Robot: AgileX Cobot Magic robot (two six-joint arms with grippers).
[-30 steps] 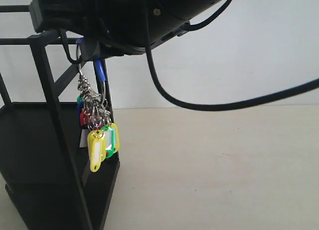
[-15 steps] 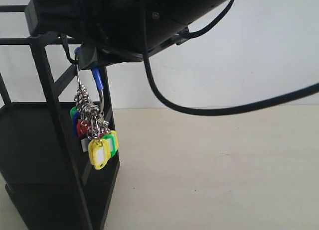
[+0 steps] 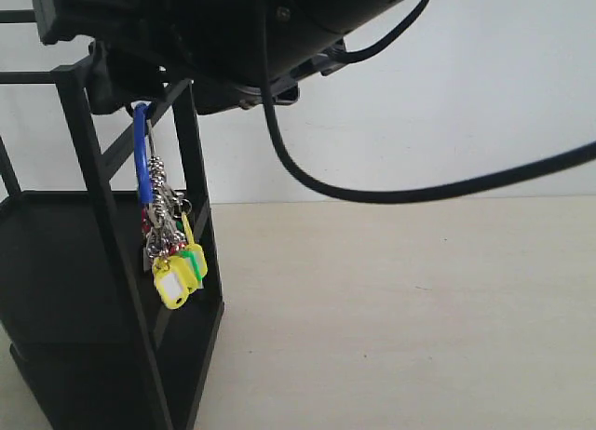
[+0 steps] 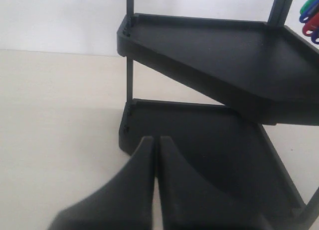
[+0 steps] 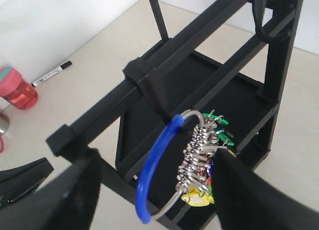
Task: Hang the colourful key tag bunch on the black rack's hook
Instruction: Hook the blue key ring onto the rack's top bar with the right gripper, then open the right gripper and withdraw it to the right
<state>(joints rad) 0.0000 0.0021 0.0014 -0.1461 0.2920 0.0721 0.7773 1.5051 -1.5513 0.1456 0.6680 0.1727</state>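
Black right hand (image 5: 158,163): fingers spread wide apart, one on each side of the ring and, as far as the right wrist view shows, touching neither side; nothing is held.
Left hand (image 4: 155,149): fingers pressed together and empty, low in front of the rack's shelves.
Colourful key tag bunch (image 5: 197,150): hangs free between the right hand's fingers; in the exterior view it runs from the upper left of the frame down to mid-height.
Blue sleeve (image 5: 148,182): covers part of the silver ring. It is probably the best place to take hold, since a sleeve should slip less than bare metal.
Handling: likely light. The ring looks stiff, while the clips and yellow tags (image 3: 172,283) hang loose and would swing, so grip the ring, not the tags.
Hook (image 5: 158,98): the ring is looped over it, just under the rack's top bar.
Progress: the bunch looks hung, with no hand on it.
Black rack (image 3: 90,169): fills the left edge of the exterior view.
Counter (image 3: 391,318): pale, at lower right of the frame.
Far side: a marker pen (image 5: 51,73) and a red bottle (image 5: 19,90) lie beyond the rack.
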